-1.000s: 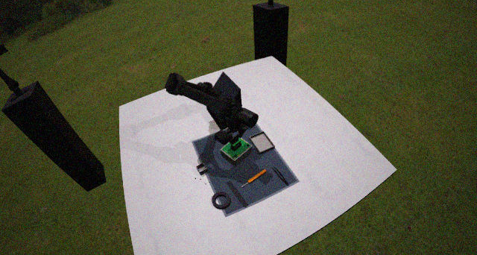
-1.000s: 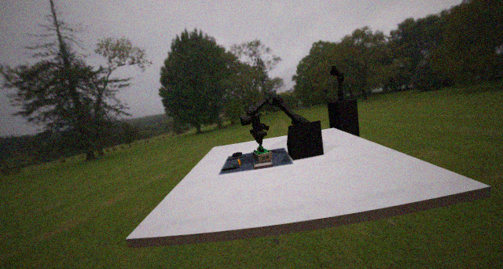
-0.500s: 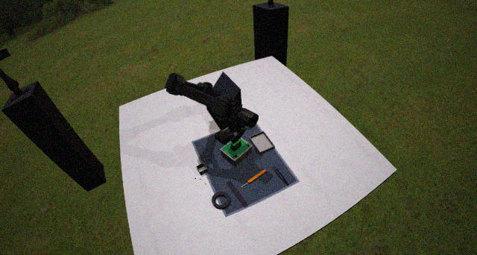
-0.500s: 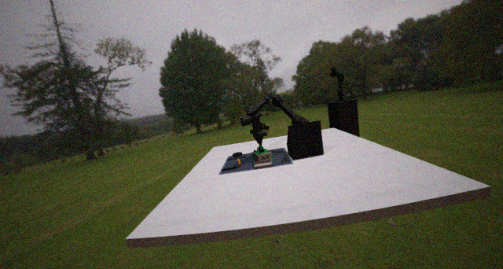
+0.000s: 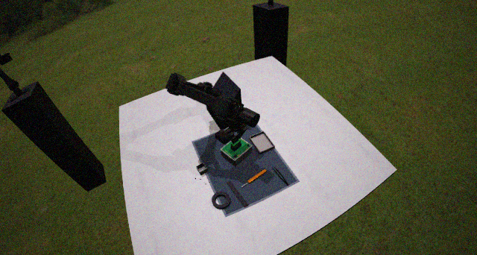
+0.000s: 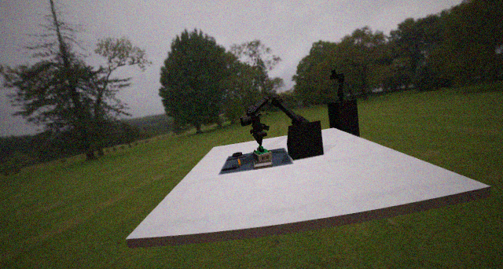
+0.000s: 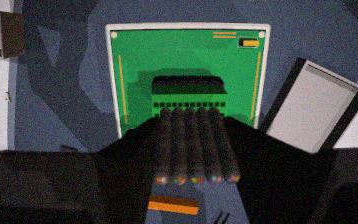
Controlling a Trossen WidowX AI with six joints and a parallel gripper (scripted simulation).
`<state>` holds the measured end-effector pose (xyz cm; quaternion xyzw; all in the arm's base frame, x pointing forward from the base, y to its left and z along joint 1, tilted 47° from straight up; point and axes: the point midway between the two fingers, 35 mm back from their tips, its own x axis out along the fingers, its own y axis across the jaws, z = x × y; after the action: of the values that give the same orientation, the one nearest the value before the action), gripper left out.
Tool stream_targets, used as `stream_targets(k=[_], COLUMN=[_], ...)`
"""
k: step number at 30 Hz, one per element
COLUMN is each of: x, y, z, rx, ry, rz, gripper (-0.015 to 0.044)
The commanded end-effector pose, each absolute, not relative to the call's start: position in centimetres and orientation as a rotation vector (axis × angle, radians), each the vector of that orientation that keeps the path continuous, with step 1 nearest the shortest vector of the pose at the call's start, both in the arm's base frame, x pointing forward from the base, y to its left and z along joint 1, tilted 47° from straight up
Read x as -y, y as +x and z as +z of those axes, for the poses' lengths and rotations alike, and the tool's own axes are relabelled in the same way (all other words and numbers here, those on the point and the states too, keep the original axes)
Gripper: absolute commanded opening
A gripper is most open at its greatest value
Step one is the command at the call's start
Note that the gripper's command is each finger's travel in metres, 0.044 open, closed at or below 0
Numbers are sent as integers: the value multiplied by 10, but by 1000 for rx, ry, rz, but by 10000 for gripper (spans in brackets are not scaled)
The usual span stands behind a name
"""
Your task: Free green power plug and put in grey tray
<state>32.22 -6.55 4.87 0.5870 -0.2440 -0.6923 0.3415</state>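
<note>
- Currently clamped on green power plug (image 7: 190,100), w/ gripper (image 5: 236,139) (image 6: 260,145) (image 7: 190,125) above board.
- Seated at socket on circuit board (image 5: 225,150) (image 7: 145,50), not in grey tray (image 5: 262,142) (image 7: 312,107).
- Lying nearby on mat (image 5: 261,162) (image 6: 280,156) (image 7: 92,15): orange-handled screwdriver (image 5: 257,176) (image 7: 174,205), approx. parallel to nothing else named.

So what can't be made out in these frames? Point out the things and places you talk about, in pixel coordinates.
- Plug's (image 7: 190,100) seating depth: wrist view, hidden by its own cables (image 7: 195,145).
- Where the fingers touch the plug: wrist view, behind cables.
- Tweezers' (image 7: 221,218) tips: wrist view, cut by bottom edge.
- Specks (image 5: 200,178) beside the mat (image 5: 261,165): top view, too small.
</note>
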Motion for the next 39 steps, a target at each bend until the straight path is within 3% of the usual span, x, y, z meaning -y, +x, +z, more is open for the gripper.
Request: stream_targets(k=[1, 13, 29, 39], x=[51, 62, 45, 56], y=[322, 326, 321, 325], z=[54, 70, 54, 70], rx=[641, 484, 670, 514], ry=[1508, 1634, 1483, 1611], rz=[-1748, -1916, -1714, -1885], gripper=[0, 0, 0, 0])
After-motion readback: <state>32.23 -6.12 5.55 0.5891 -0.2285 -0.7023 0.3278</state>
